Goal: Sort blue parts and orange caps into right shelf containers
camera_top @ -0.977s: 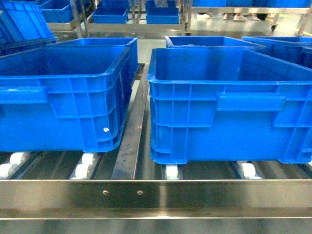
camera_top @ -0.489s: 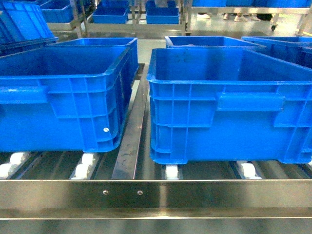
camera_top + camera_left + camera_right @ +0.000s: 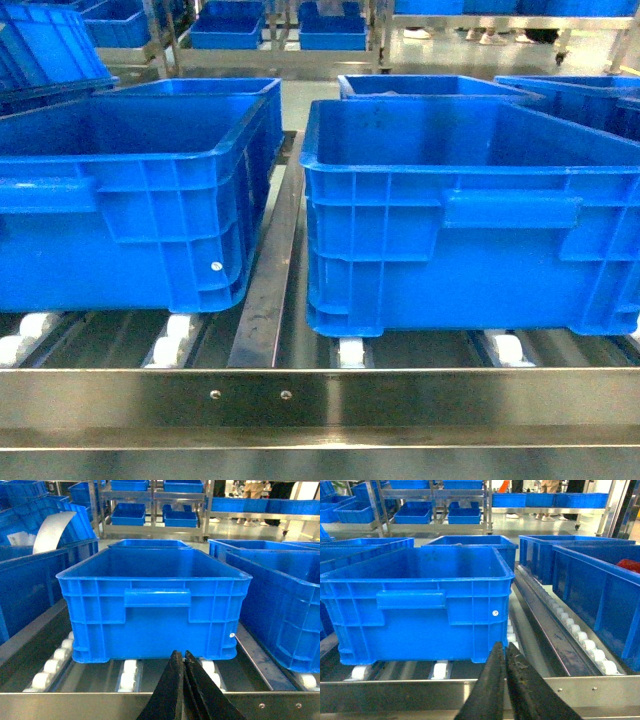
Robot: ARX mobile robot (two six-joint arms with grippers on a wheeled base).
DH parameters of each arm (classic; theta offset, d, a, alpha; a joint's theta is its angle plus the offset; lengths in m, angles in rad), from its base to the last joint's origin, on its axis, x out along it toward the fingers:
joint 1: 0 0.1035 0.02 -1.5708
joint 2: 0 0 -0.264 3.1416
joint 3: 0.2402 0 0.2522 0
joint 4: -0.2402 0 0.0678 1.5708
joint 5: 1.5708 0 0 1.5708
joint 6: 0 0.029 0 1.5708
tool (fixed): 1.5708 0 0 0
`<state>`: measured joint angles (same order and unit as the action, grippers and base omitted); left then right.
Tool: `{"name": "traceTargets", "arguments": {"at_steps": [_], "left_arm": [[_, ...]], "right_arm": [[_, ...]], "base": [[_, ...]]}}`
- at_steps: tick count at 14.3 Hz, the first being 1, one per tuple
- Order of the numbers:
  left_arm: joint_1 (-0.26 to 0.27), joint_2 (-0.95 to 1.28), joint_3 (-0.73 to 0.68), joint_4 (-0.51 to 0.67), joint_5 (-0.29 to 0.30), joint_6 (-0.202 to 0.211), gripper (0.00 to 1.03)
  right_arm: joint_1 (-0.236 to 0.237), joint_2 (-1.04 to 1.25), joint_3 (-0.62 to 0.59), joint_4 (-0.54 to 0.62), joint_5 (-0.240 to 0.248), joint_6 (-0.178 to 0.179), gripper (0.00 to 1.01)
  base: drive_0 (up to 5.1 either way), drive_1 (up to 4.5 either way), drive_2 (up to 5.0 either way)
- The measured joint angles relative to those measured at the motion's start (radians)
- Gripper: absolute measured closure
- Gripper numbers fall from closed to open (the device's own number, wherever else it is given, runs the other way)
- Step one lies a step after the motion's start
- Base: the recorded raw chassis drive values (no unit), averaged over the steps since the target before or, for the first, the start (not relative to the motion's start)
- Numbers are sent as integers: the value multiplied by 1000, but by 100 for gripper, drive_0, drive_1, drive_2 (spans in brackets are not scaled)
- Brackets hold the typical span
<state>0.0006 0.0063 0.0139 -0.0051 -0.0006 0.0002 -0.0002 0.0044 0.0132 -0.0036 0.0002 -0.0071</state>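
Two blue bins stand side by side on the roller shelf, a steel divider rail [image 3: 270, 280] between them. Left bin [image 3: 140, 200]: directly ahead of the left gripper [image 3: 183, 655], long axis running away from it. Right bin [image 3: 470, 230]: ahead of the right gripper [image 3: 504, 647], slightly to its left. Both grippers: fingers pressed together, holding nothing, in front of the steel front rail [image 3: 320, 400]. Blue parts and orange caps: none visible; a reddish item [image 3: 631, 565] shows in a farther bin to the right, identity unclear. Judgement: each arm is nearer its own bin; nothing to sort is in reach yet.
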Motion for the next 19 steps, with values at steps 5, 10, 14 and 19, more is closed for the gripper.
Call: {"name": "traceTargets", "arguments": {"at_steps": [5,10,14,19], "left_arm": [[0,0,0,0,0,0,38],[0,0,0,0,0,0,5],[0,0,0,0,0,0,5],[0,0,0,0,0,0,5]], "right_arm": [[0,0,0,-1,0,0,39],[0,0,0,-1,0,1,3],[0,0,0,-1,0,1,3],[0,0,0,-1,0,1,3]], "base": [[0,0,0],[0,0,0],[0,0,0],[0,0,0]]}}
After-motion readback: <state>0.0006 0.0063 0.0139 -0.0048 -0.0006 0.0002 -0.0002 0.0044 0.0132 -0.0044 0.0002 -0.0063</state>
